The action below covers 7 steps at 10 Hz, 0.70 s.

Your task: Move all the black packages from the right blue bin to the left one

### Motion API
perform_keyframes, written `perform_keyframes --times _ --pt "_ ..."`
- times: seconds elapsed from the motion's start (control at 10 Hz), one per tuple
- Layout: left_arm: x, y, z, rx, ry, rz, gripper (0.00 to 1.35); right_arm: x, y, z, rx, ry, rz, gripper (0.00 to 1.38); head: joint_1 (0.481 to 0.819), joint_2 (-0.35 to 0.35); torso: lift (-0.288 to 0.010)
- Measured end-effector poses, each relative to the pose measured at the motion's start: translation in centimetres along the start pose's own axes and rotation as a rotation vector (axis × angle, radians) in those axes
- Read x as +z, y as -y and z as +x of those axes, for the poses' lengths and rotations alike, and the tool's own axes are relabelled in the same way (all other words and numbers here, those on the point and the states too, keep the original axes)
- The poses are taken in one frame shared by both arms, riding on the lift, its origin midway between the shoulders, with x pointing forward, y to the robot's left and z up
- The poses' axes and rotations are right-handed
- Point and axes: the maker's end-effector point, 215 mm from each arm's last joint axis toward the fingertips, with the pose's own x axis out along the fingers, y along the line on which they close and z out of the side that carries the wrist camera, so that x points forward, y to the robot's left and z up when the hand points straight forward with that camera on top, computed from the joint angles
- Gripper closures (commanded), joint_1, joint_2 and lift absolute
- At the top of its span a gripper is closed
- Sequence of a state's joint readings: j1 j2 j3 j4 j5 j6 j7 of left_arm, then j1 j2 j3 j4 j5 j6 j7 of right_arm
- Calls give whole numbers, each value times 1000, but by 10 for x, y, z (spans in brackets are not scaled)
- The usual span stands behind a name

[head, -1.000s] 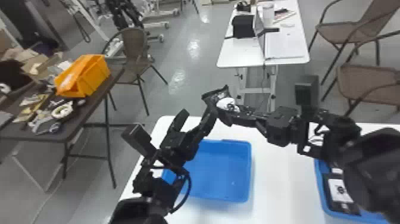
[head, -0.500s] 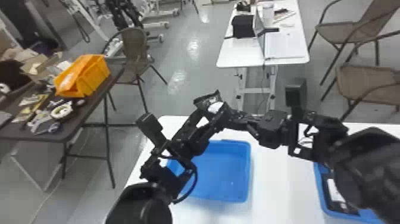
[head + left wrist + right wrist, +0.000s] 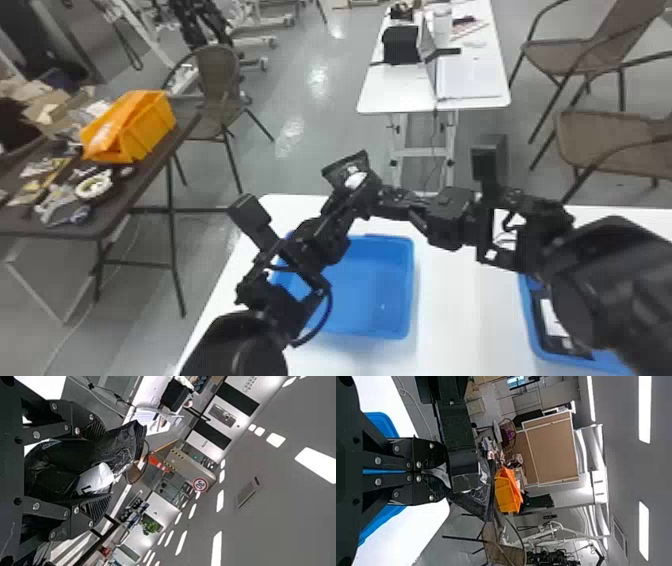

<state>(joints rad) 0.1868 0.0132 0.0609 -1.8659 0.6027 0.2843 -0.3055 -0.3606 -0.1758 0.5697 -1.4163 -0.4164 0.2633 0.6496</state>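
- Right blue bin (image 3: 537, 345): black packages (image 3: 575, 348) inside, partly behind the right arm.
- Left blue bin (image 3: 411, 290): on the white table (image 3: 450, 325).
- Left gripper (image 3: 356, 192): raised, jaws spread around a black package (image 3: 331, 172).
- Right gripper (image 3: 382, 200): jaws pressed together, pinching that package's edge.

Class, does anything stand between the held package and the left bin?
Only the robot: its left arm crosses over part of the left bin, and the right gripper, closed on the package, would probably need to let go first.
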Motion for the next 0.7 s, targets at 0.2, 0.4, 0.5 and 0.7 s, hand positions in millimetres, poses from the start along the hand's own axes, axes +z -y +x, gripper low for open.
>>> perform_keyframes --times 0.2,0.4,0.5,0.7 --pt "11 -7 -6 31 59 -1 1210 -1 6 -2 -21 24 6 323 695 282 0" --pt "23 -23 -16 74 102 48 1210 0 37 -26 -118 90 33 88 695 273 0" --pt "26 -42 -25 122 97 149 1210 9 62 -55 -217 130 7 216 695 257 0" --pt "4 -85 -44 219 21 417 1210 -2 106 -134 -490 122 -53 308 695 197 0"
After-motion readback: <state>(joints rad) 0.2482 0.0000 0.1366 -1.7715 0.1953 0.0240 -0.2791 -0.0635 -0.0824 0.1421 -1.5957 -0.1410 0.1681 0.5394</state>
